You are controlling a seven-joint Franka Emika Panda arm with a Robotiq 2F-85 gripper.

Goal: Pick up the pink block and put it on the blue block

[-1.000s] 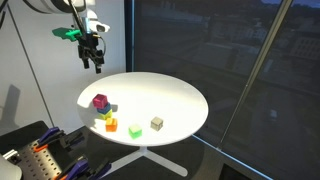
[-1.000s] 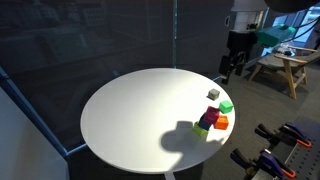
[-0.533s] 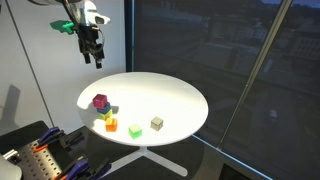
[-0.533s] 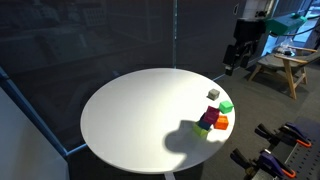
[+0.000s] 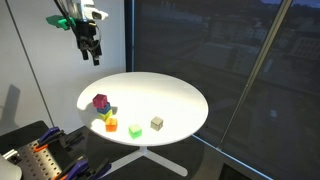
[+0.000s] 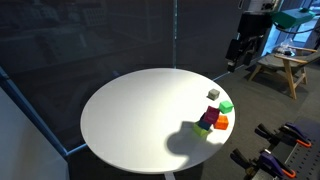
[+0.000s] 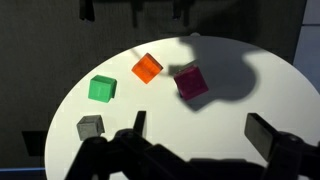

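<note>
The pink block stands near the table's edge, next to the orange block, and appears in both exterior views. It sits raised on a dark cube, the blue block, which the pink block hides in the wrist view. My gripper is open and empty. It hangs high above the table, well clear of the blocks, in both exterior views.
An orange block, a green block and a grey-beige cube lie near the pink block on the round white table. A dark glass wall stands behind the table. Tools and a wooden armchair are off to the side.
The gripper has risen and drawn a little further away from the table. The blocks have not moved.
</note>
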